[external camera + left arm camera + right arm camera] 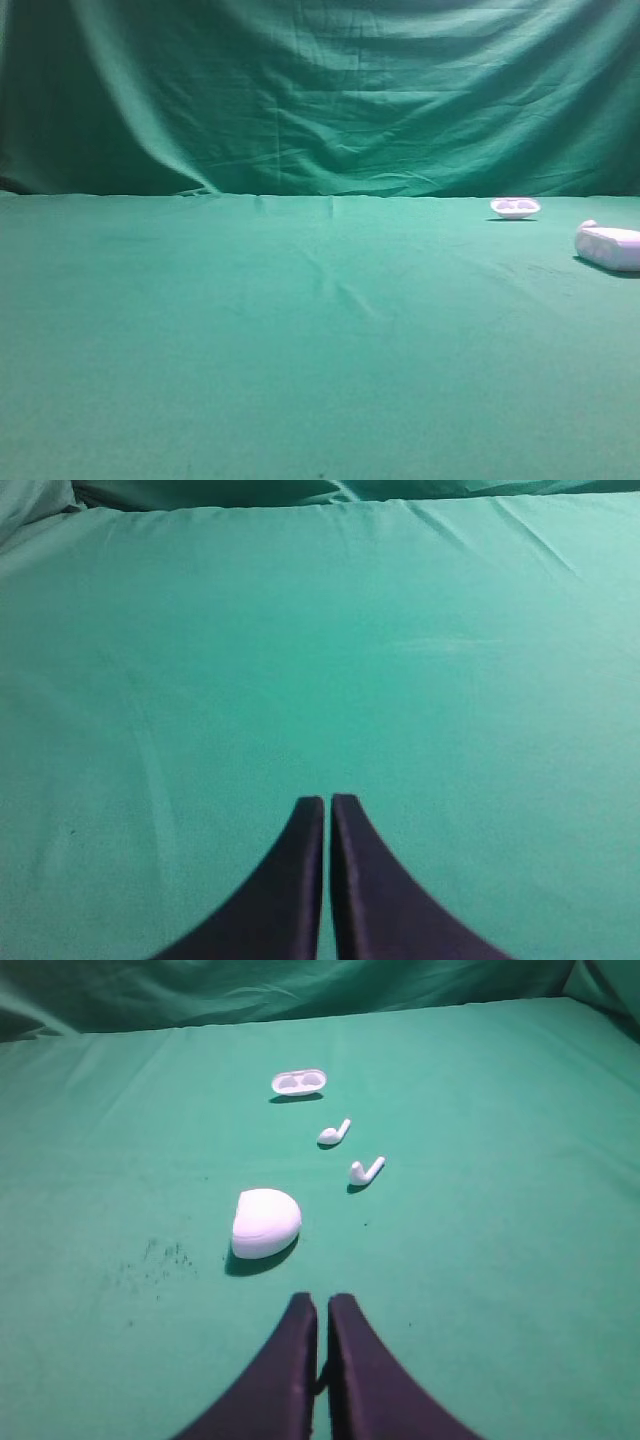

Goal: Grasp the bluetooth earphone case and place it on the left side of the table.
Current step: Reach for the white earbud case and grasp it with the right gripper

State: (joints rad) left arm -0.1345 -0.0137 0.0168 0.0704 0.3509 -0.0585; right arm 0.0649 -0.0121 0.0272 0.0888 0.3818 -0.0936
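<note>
Earphone case [264, 1223] ahead of right tool [322, 1305] | near table [250, 350] right edge

The table [250, 340] lay open across its left and middle, only wrinkled green cloth there, so my left gripper [327, 802] had bare cloth ahead up to the backdrop [320, 90]. On my right side the things crowded together. The bluetooth earphone case [264, 1223] sat just ahead of my right gripper [322, 1305], a little left of its line. Beyond it two loose earbuds [334, 1134] lay apart from each other, and farther back stood the shallow white dish [299, 1082]. Cloth to the case's left and right was free.
</note>
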